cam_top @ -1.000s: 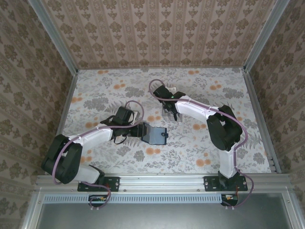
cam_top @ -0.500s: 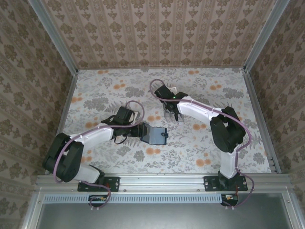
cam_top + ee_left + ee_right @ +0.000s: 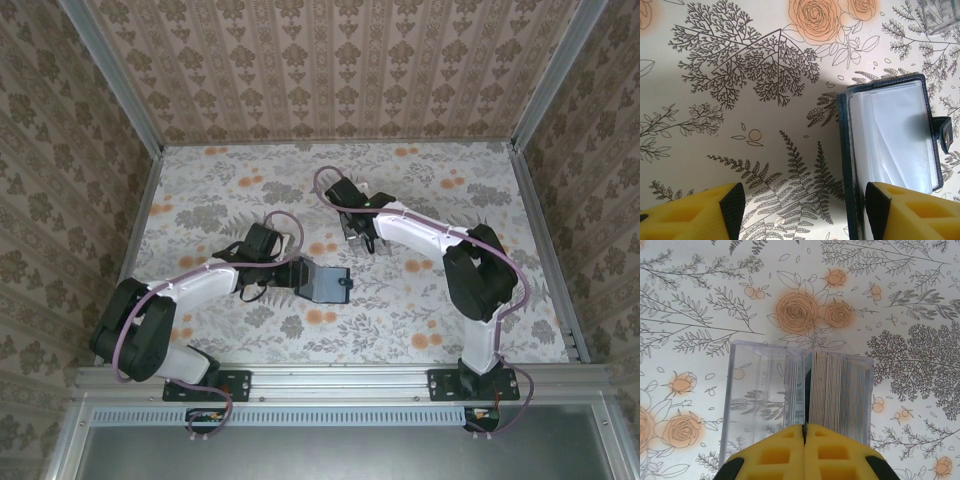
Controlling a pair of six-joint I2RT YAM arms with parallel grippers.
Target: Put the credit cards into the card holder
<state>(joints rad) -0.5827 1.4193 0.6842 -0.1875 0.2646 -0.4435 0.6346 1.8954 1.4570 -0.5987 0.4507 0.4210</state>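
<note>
The card holder (image 3: 327,283) (image 3: 890,135) lies open on the flowered table, dark navy with clear pockets facing up. My left gripper (image 3: 301,275) (image 3: 802,200) is open, straddling the holder's left edge, with its right finger (image 3: 880,207) over the pockets. The credit cards (image 3: 840,385) stand on edge as a pale stack in a clear plastic box (image 3: 760,390) (image 3: 362,240). My right gripper (image 3: 355,222) (image 3: 804,427) is over that box, shut on the top edge of one thin dark-edged credit card (image 3: 804,390) at the left of the stack.
The left half of the clear box holds no cards. A patterned wall (image 3: 330,70) rises behind the table, and metal rails (image 3: 540,240) run along its sides. Bare flowered tabletop (image 3: 220,190) lies to the left and near front.
My right gripper's jaws have closed on a card in the box. The left gripper and the card holder have not moved.
</note>
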